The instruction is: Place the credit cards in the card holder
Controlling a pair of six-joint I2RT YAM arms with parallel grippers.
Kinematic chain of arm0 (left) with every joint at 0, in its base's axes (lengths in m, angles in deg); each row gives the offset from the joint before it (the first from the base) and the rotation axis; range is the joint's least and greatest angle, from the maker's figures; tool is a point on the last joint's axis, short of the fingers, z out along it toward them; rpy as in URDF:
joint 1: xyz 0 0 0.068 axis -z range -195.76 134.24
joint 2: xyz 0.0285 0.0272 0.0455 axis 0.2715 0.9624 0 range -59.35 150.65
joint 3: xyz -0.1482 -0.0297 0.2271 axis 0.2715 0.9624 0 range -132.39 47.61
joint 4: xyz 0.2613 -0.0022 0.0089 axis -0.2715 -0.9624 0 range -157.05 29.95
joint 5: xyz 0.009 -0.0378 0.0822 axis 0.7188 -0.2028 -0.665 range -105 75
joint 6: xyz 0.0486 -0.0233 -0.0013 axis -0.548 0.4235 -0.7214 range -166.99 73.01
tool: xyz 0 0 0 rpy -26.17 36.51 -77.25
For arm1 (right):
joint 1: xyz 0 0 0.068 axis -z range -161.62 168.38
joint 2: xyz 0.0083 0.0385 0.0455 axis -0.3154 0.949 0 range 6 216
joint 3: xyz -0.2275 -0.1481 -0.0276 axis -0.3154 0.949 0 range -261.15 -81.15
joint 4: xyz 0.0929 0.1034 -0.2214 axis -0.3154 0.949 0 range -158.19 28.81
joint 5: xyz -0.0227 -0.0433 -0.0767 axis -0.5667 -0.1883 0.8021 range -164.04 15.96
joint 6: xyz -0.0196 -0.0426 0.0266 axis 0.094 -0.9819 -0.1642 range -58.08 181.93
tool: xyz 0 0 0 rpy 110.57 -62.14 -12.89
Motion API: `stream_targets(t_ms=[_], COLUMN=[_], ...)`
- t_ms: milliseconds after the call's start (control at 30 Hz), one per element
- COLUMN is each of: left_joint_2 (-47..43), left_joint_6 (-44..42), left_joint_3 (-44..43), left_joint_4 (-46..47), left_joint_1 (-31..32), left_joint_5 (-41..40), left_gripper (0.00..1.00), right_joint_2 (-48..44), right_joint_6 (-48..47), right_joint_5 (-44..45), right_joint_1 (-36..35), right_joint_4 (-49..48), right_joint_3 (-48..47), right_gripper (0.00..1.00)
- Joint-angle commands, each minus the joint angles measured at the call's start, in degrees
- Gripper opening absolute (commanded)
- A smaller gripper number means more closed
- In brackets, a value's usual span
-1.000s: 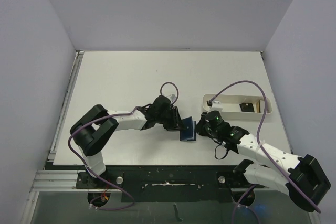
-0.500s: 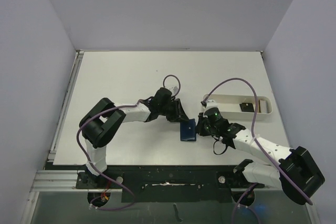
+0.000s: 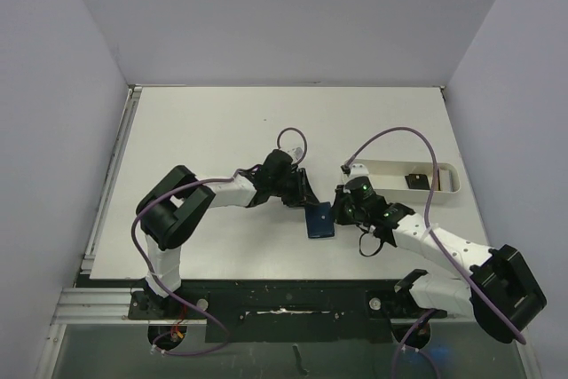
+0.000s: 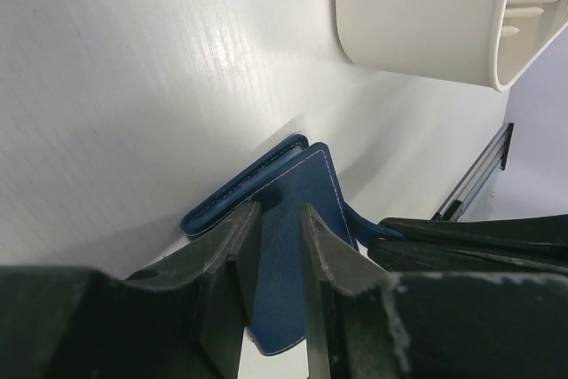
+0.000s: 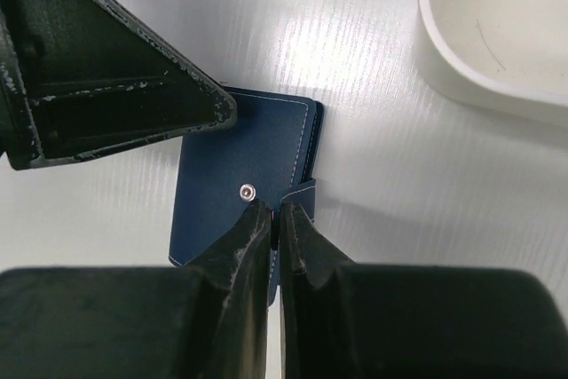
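Note:
The card holder (image 3: 320,220), a navy blue wallet, lies folded on the white table between the two grippers. My left gripper (image 3: 300,199) hovers at its left far corner with its jaws a little apart; in the left wrist view the card holder's cover (image 4: 293,193) shows through the gap and nothing is pinched. My right gripper (image 3: 342,211) is shut on the card holder's snap strap (image 5: 302,194), beside the metal stud (image 5: 246,191). Two credit cards, one dark (image 3: 415,181) and one tan (image 3: 441,179), lie in the white tray.
The long white oblong tray (image 3: 382,169) stands just right of and beyond the card holder, close to my right arm; its rounded end (image 4: 417,15) fills the top of the left wrist view. Purple cables loop over both wrists. Grey walls enclose the table.
The left arm has folded in and its gripper has edged toward the far side of the card holder, its jaws slightly narrower. The right gripper has nudged farther with the strap still pinched.

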Motion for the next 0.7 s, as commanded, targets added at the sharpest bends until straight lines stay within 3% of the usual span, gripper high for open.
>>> stream_targets(t_ms=[0, 400, 467, 667], left_joint_2=[-0.72, -10.91, -11.09, -7.05], left_joint_6=[-2.05, 0.84, 1.42, 0.92], left_joint_3=[0.94, 6.64, 7.76, 6.56], left_joint_4=[-2.42, -1.75, 1.55, 1.99], left_joint_1=[0.31, -0.38, -0.39, -0.39], left_joint_5=[-3.68, -1.87, 1.91, 3.35], left_gripper=[0.24, 0.28, 0.28, 0.25], right_joint_2=[3.19, 12.34, 12.86, 12.75], right_joint_6=[0.92, 2.57, 2.98, 3.12], right_joint_5=[-1.51, -1.24, -0.96, -1.98], right_joint_1=[0.14, -1.74, -2.24, -2.94], right_joint_4=[-4.72, -5.83, -6.14, -6.13], right_joint_3=[-2.94, -0.74, -0.89, -1.79], right_gripper=[0.01, 0.01, 0.01, 0.02])
